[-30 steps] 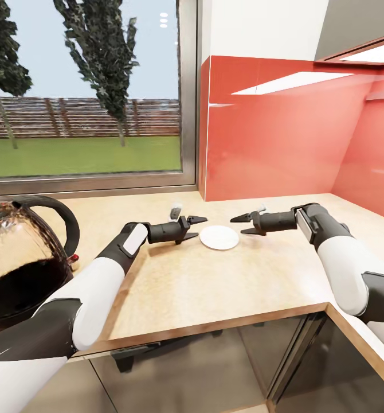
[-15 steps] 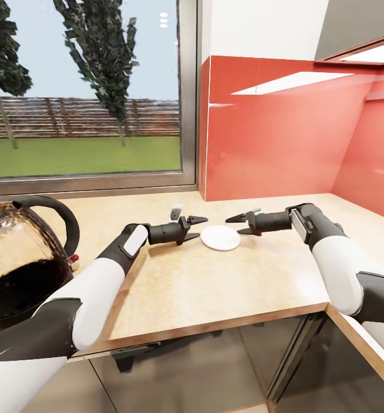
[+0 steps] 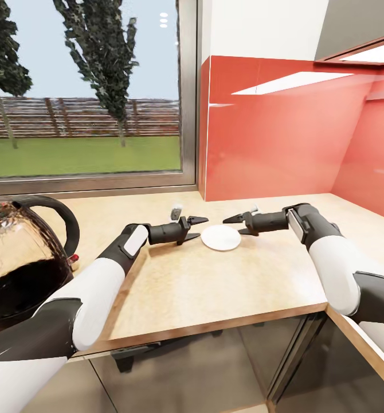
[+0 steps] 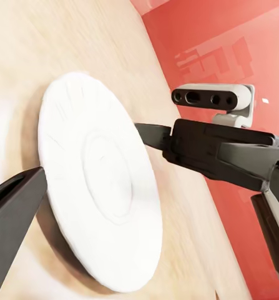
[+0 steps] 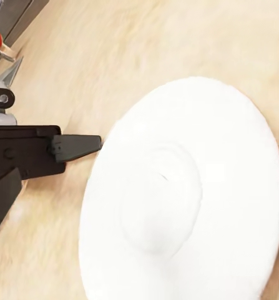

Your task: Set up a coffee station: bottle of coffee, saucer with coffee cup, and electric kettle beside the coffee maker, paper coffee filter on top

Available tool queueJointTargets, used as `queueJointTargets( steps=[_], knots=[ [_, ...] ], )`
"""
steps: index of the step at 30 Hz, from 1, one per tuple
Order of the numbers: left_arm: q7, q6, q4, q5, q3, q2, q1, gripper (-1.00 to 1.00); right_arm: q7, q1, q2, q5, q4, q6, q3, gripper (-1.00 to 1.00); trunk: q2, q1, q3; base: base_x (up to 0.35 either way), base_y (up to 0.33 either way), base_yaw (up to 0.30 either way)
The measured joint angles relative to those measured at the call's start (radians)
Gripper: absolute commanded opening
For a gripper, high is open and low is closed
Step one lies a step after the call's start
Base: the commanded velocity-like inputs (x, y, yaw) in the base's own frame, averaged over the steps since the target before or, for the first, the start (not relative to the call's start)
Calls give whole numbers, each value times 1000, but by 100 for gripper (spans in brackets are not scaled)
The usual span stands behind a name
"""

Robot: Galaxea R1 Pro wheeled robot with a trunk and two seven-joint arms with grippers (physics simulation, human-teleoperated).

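Note:
The saucer (image 3: 220,237), a small round white plate, lies flat on the light wood kitchen countertop (image 3: 215,287) between my two grippers. My left gripper (image 3: 196,228) is open, its fingers straddling the saucer's left rim. From the right, my open right gripper (image 3: 233,225) is low at the saucer's right edge, and I cannot tell if it touches. The left wrist view has the saucer (image 4: 98,187) close up with the right gripper's fingers (image 4: 155,134) past it. In the right wrist view the saucer (image 5: 183,200) faces a left finger (image 5: 73,148). The electric kettle (image 3: 20,258) stands at the near left.
A red glossy backsplash (image 3: 272,132) walls the counter's back and right side, where the worktop turns a corner. A large window (image 3: 83,92) sits behind the left part. Dark cabinet fronts (image 3: 203,367) lie under the counter's near edge.
My right gripper has slid a little to the left, closer to the saucer. The left arm, the saucer and the kettle have hardly moved.

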Motion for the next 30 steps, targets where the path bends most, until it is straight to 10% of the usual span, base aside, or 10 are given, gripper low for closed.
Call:
queueJointTargets(
  steps=[30],
  knots=[
    [0, 1, -5, -7, -4, -2, 0, 100, -27, 0, 16, -8, 0, -2, -3, 100, 0, 0, 0, 0, 0, 0]
  ],
)
